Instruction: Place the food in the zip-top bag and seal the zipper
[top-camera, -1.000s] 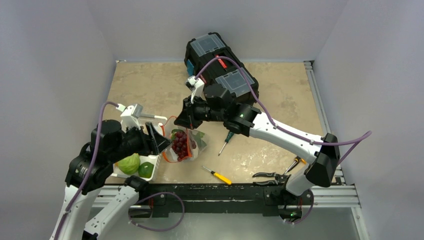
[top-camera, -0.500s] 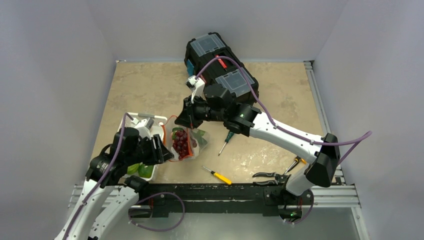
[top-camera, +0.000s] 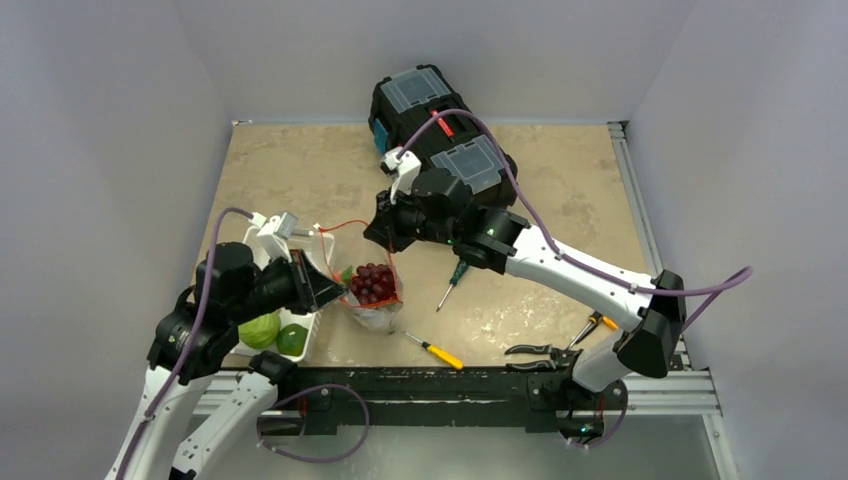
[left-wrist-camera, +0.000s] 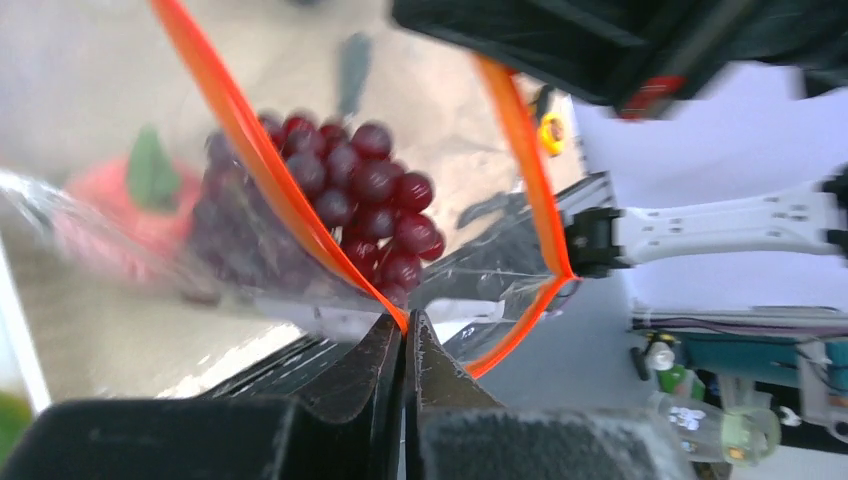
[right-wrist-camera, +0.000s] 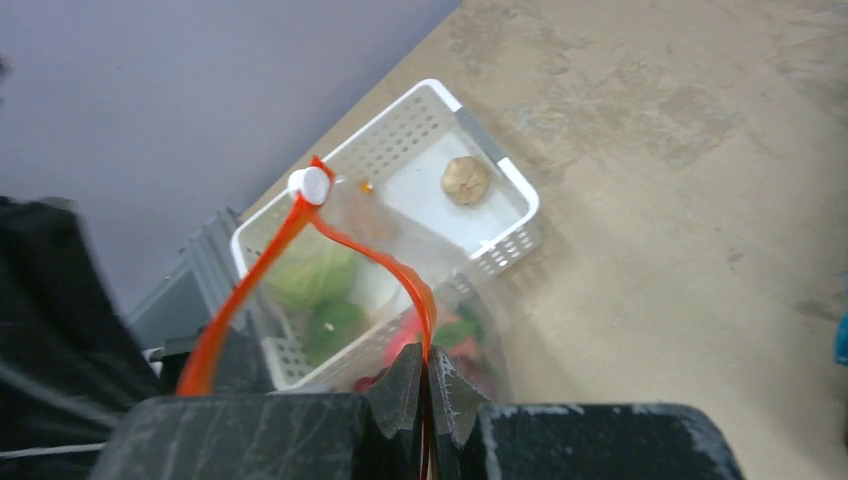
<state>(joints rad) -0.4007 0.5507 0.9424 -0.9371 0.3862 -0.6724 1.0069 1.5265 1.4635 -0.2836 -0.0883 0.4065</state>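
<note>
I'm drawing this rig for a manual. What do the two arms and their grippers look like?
The left arm and right arm share white links, black joint housings and a looping purple cable. The left gripper and right gripper have black wedge-shaped fingers tapering to tips.

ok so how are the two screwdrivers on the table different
The yellow-handled screwdriver has a bright yellow handle; the green-handled screwdriver has a dark green one. The yellow-handled one lies nearer the near edge of the table, tip pointing far-left; the green-handled one lies farther back, by the right arm, tip pointing near-left. Both lie flat on it.
</note>
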